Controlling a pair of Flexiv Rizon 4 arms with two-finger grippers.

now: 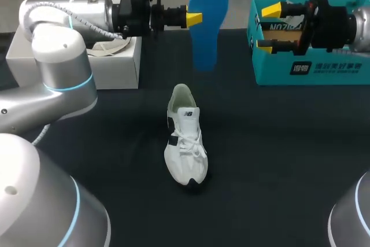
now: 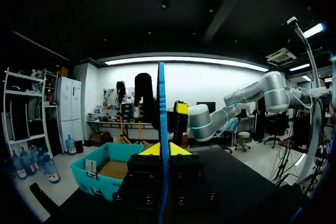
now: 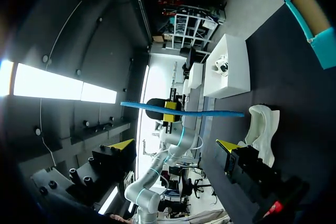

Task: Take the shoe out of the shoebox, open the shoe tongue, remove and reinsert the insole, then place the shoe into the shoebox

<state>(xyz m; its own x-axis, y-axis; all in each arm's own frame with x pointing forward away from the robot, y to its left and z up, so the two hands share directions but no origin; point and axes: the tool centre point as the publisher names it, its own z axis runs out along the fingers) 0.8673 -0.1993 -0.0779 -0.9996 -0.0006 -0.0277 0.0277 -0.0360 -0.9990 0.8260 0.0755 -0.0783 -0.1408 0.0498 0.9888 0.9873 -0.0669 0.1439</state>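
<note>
A white sneaker [image 1: 185, 137] stands upright in the middle of the black table, toe toward the near edge. Its blue insole [image 1: 208, 18] is held up in the air behind it, at the back of the table, with my left gripper [image 1: 195, 18] shut on its edge. In the left wrist view the insole [image 2: 161, 103] shows edge-on between the yellow tips of that gripper [image 2: 161, 150]. My right gripper [image 1: 267, 26] faces the insole from the right, open and empty, above the teal shoebox [image 1: 306, 65]. The right wrist view shows insole [image 3: 210, 113] and sneaker [image 3: 261, 129] ahead of its gripper [image 3: 176, 145].
A white box [image 1: 110, 67] with something pale inside stands at the back left, under my left arm. The teal shoebox [image 2: 102, 177] sits at the back right. Bare black tabletop [image 1: 272, 154] surrounds the sneaker.
</note>
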